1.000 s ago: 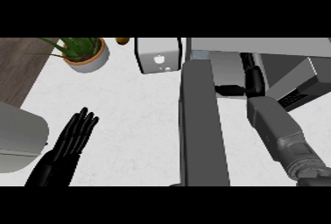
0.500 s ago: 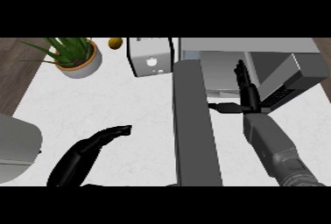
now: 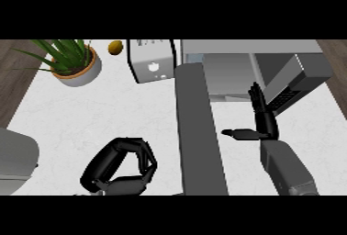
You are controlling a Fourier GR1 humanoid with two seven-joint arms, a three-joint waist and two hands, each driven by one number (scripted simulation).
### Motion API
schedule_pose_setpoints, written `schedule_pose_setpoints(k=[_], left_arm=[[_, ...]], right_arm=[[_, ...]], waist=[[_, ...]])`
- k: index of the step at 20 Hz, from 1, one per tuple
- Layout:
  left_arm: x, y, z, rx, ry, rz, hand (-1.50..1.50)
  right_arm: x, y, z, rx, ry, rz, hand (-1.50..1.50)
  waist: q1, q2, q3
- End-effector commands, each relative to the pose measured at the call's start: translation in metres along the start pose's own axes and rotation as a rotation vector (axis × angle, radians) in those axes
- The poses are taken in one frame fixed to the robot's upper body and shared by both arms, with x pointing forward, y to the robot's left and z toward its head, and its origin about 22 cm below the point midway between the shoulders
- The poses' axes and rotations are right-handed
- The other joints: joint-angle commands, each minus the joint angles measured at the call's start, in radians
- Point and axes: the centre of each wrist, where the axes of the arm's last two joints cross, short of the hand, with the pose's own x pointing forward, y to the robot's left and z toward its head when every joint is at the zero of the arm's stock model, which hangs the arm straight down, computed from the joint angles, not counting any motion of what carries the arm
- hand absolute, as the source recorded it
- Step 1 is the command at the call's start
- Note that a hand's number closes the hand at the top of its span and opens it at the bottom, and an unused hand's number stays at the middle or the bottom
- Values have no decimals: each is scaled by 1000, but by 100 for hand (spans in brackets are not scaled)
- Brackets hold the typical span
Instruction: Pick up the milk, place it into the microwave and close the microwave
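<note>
With the milk (image 3: 153, 65) in the microwave, left hand (image 3: 125, 182) curls empty, right hand (image 3: 264, 124) straight-fingered, empty.

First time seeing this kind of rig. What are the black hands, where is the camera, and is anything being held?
This single view looks steeply down from the robot's head onto a white kitchen counter. The two black hands coming in from the bottom are the robot's own. Its left hand, at lower left, has curled fingers and holds nothing. Its right hand has straight fingers and is in front of the grey microwave, whose long grey door stands open. A white carton stands on the counter left of that door; the milk is already in the microwave. Also there: a green plant in a round pot, a small yellow-brown object I cannot identify, and a grey thing cut off at the left edge.
</note>
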Motion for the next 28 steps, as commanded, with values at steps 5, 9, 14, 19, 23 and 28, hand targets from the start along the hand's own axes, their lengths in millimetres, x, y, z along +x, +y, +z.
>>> schedule_pose_setpoints(k=[5, 9, 14, 19, 23, 28], left_arm=[[-23, -16, -36, -167, 127, -66, 150], [-31, -42, -45, -239, 140, -72, 150], [-53, -62, -41, -286, 135, 1, 150], [-58, -106, -51, -378, 119, -85, 150], [-59, -134, -61, -377, 148, -123, 150], [-51, -145, -73, -246, 136, -107, 150]], right_arm=[[-3, -35, 46, 53, -13, -6, -150], [12, -32, 57, 37, -63, 15, -150], [46, -54, 78, 21, -72, -17, -150], [76, -67, 105, -13, -102, -15, -150], [103, -78, 102, 21, -133, -32, -150], [127, -83, 84, 86, -168, -102, -150]], waist=[[-36, -6, -2], [-35, -8, -3], [-43, -7, -3], [-46, -2, -3], [-55, 4, -2], [-80, 12, -3]])
